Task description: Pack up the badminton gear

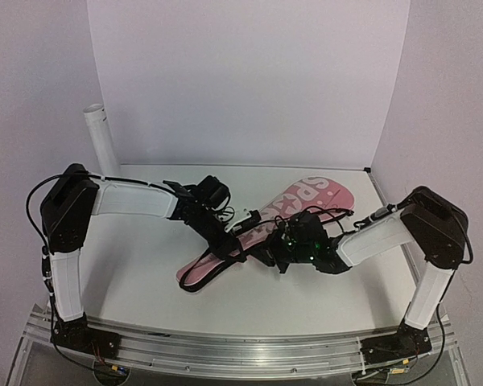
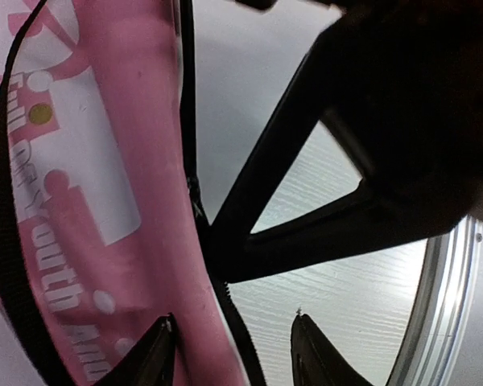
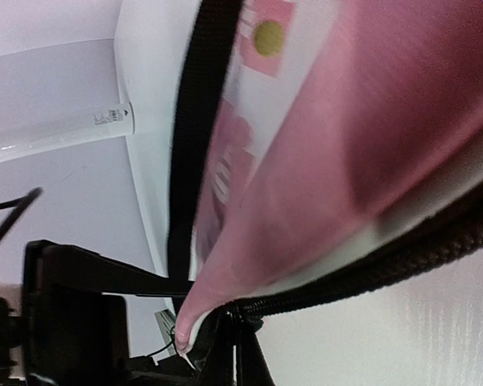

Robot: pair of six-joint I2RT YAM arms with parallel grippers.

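The pink SPORT bag [image 1: 302,201] lies diagonally across the middle of the bench [image 1: 129,265]. The left fingers [image 2: 157,358] are spread astride its zipper [image 2: 195,197]. The right fingers [image 1: 278,253] are closed on the bag's edge.

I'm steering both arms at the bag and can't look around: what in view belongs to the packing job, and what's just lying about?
Part of the job:
- pink bag, lying on the table; no rackets or shuttlecocks show

Just standing by:
- white tube, upright at the back left, untouched
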